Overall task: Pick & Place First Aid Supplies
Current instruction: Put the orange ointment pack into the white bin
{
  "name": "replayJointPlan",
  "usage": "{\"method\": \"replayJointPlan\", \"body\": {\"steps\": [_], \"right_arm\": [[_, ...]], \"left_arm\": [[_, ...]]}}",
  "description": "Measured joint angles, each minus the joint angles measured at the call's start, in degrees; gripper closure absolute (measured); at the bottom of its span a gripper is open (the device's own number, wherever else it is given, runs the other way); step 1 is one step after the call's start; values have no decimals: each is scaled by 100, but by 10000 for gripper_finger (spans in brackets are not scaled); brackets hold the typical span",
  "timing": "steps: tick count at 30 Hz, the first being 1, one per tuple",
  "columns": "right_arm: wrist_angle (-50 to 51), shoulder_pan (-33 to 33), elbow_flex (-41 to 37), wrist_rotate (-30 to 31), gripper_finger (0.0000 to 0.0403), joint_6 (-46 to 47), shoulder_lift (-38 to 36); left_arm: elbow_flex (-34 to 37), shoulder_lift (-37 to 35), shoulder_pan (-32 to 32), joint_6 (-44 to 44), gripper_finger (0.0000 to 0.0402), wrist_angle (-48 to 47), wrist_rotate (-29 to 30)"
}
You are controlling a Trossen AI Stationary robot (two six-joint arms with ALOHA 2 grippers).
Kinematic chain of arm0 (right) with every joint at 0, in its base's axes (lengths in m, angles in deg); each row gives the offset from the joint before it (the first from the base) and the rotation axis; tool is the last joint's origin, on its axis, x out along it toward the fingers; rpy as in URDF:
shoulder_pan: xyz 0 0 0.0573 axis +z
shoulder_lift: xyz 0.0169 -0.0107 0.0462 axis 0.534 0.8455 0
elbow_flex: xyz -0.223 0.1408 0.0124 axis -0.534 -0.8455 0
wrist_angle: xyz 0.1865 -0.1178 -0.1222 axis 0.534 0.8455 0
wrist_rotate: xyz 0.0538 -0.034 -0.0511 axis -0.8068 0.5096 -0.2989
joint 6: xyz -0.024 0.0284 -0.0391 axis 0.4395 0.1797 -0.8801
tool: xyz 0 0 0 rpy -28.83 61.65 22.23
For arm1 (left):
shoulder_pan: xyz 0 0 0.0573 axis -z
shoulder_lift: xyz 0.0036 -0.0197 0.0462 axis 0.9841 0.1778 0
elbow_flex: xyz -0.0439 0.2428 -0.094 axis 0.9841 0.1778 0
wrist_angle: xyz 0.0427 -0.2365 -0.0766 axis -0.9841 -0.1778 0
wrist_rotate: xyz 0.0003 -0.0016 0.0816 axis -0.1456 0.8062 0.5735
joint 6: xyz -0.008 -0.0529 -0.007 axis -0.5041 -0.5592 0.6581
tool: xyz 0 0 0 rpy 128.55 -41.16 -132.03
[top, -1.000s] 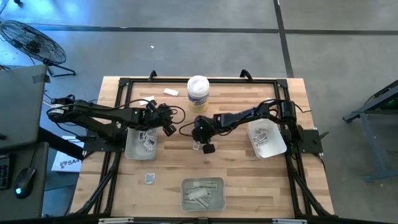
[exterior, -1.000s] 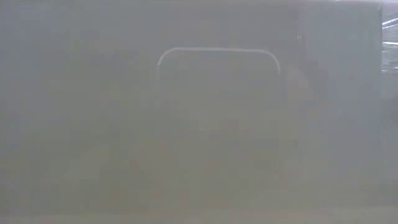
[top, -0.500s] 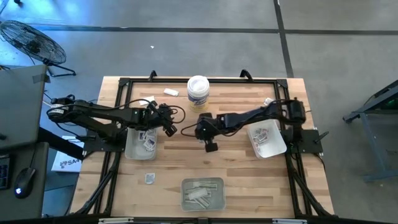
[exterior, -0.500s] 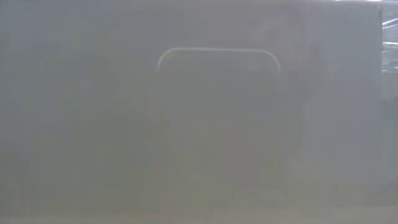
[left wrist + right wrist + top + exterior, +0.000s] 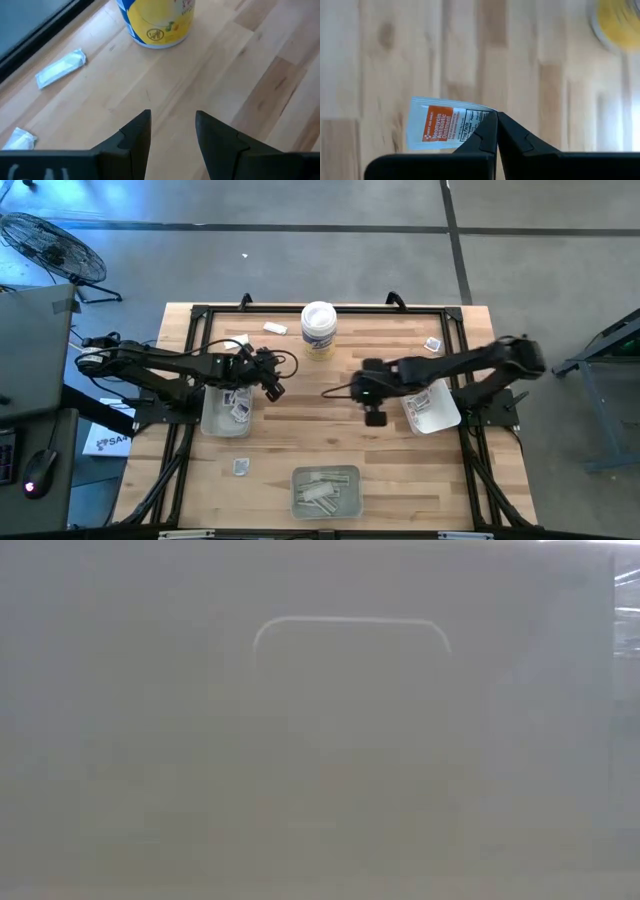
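Desk [image 5: 300, 442]: pale wood planks, black frame
Floor [image 5: 300, 260]: grey concrete, fan [image 5: 50, 245] at left
Right hand [image 5: 496, 131]: pinching an orange-printed packet [image 5: 445, 125]
Left hand [image 5: 172, 132]: narrowly parted, empty

Premises: a robotics lab or workshop. Evidence: bare grey concrete floor [image 5: 300, 260] with dark seams, wooden worktable [image 5: 330, 445] in a black metal frame, floor fan [image 5: 45, 245], computer mouse [image 5: 38, 472] at a side desk.
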Motion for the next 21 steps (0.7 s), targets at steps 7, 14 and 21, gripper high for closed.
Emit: {"method": "replayJointPlan", "body": {"steps": [7,14,21], "right_arm": [[549,29,-1466,535,403,1734,-1790],[2164,-199,-1960,572,403,3450,-2720],[2260,-439,-2509,15,402,3703,-2618]], "left_arm": [[0,0,50,3,251,92,-61],[0,16,44,146,251,496,-80],[3,304,35,173,250,801,-81]]}}
